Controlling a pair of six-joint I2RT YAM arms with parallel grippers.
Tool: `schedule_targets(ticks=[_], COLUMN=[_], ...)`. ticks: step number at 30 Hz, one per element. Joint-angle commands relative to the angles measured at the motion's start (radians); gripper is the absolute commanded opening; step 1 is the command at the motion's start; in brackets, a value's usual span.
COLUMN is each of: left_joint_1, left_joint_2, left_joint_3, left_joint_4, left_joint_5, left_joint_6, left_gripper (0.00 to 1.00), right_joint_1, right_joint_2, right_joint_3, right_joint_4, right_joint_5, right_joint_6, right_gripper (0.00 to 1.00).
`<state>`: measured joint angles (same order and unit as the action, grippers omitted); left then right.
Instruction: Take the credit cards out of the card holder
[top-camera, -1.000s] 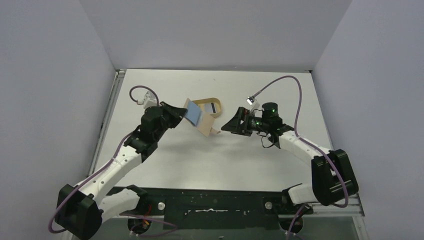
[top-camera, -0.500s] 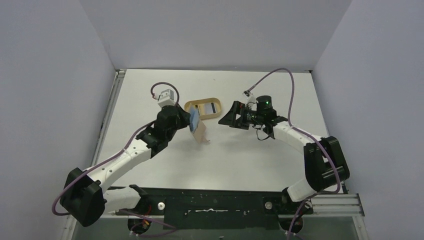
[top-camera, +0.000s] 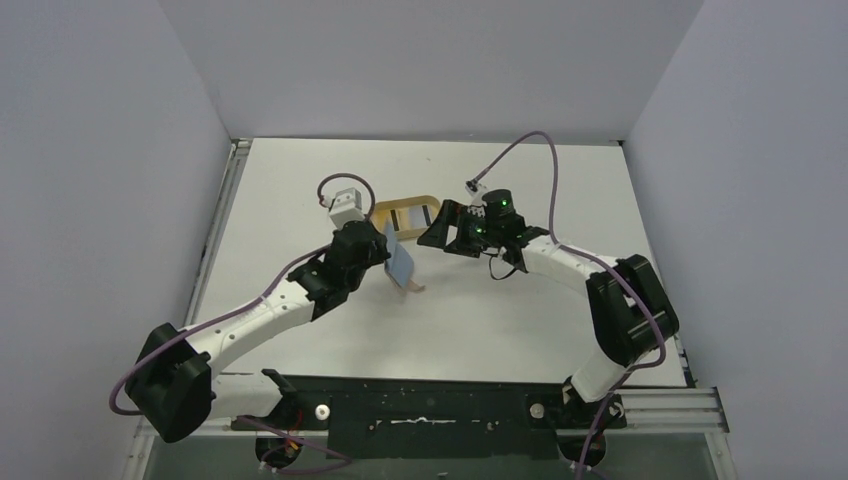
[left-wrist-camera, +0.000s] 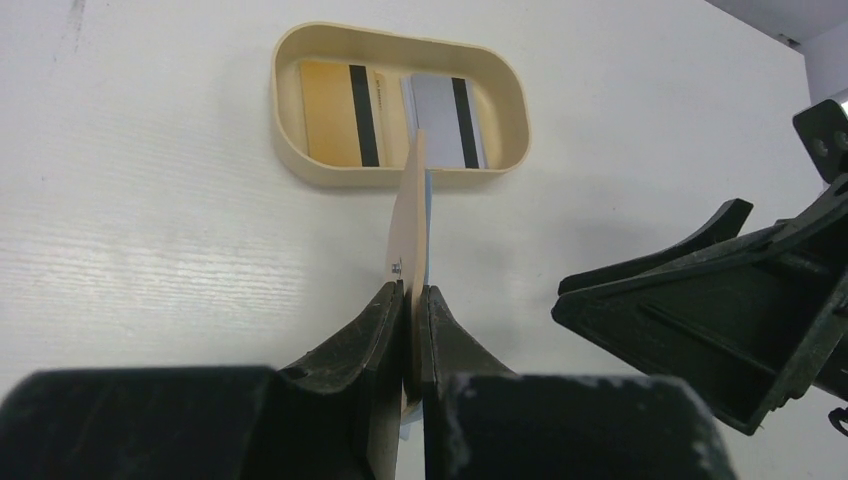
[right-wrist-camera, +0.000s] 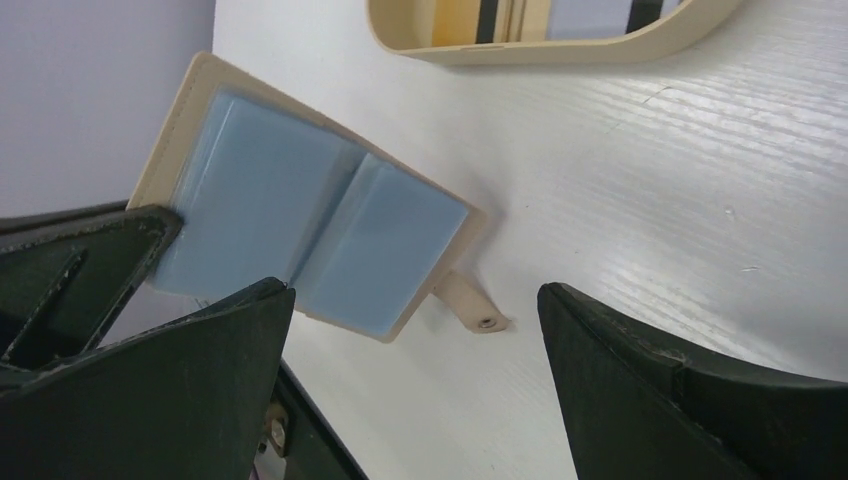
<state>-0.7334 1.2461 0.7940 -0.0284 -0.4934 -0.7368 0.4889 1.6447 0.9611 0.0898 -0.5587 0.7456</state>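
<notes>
My left pincer (left-wrist-camera: 411, 292) is clamped on the open card holder (right-wrist-camera: 310, 230), held on edge near the oval tray (left-wrist-camera: 350, 176). Both credit cards (left-wrist-camera: 335, 125) lie in that tray and the blue sleeves look empty, so I judge the extraction done. My right pincer (right-wrist-camera: 417, 295) stands apart beside the holder.

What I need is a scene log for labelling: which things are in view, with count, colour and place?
table: 1, white
tray: 1, cream oval, on the table
credit cards: 2, yellow-orange and bluish-grey, side by side in the tray
card holder: 1, tan, light blue inside, open, held on edge near the tray
left end effector: 1, black, shut on the card holder
right end effector: 1, black, open, beside the card holder
</notes>
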Motion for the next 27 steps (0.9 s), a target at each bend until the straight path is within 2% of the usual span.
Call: schedule_targets(ticks=[1, 6, 13, 27], left_joint_1=[-0.003, -0.001, -0.001, -0.001], left_joint_2=[-0.001, 0.021, 0.032, 0.029], left_joint_3=[-0.034, -0.081, -0.125, -0.140], left_joint_4=[0.084, 0.149, 0.240, 0.265], left_joint_5=[-0.036, 0.008, 0.044, 0.035], left_joint_6=[-0.062, -0.129, -0.144, -0.131], left_gripper=[0.00, 0.00, 0.00, 0.00], right_joint_1=[0.012, 0.036, 0.069, 0.136], right_joint_2=[0.020, 0.073, 0.161, 0.257], right_joint_3=[0.060, 0.099, 0.208, 0.293], right_joint_4=[0.069, 0.104, 0.053, -0.050], right_joint_5=[0.082, 0.106, 0.124, 0.122], right_joint_6=[0.047, 0.074, 0.068, 0.022], right_gripper=[0.99, 0.99, 0.99, 1.00])
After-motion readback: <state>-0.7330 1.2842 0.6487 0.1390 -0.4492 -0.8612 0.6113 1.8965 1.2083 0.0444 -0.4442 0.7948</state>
